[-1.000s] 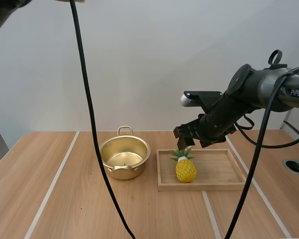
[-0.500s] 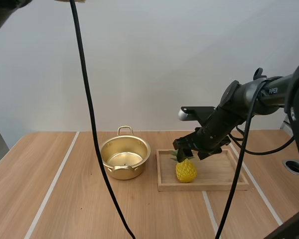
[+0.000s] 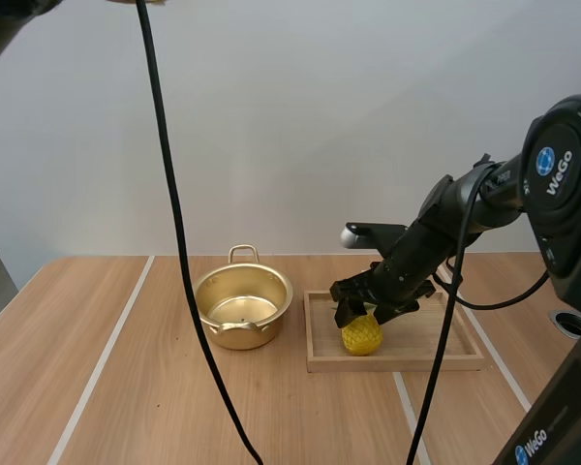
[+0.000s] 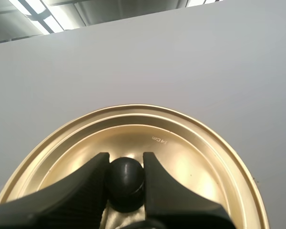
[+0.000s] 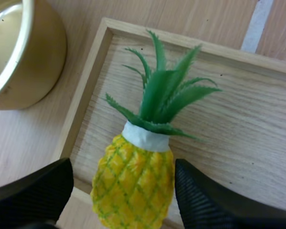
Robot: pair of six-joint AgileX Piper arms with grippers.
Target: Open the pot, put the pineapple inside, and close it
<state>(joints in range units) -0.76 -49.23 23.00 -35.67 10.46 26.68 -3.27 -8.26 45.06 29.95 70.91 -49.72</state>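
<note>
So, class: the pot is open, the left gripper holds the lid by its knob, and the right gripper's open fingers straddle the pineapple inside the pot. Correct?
Not quite: the pineapple is on the wooden tray, beside the pot, as the right wrist view shows. The rest stands.

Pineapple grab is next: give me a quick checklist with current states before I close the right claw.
1. The pot open: ok, it stands lidless beside the tray.
2. The lid out of the way: ok, the left claw pinches its knob.
3. The right claw open: ok, its fingers stand apart.
4. The pineapple between the fingers: ok, its yellow body sits between them, in the tray.
5. Fingers touching the fruit: cannot tell.
6. Grip clear of the leaves: ok, the fingers flank the body below them.
</note>
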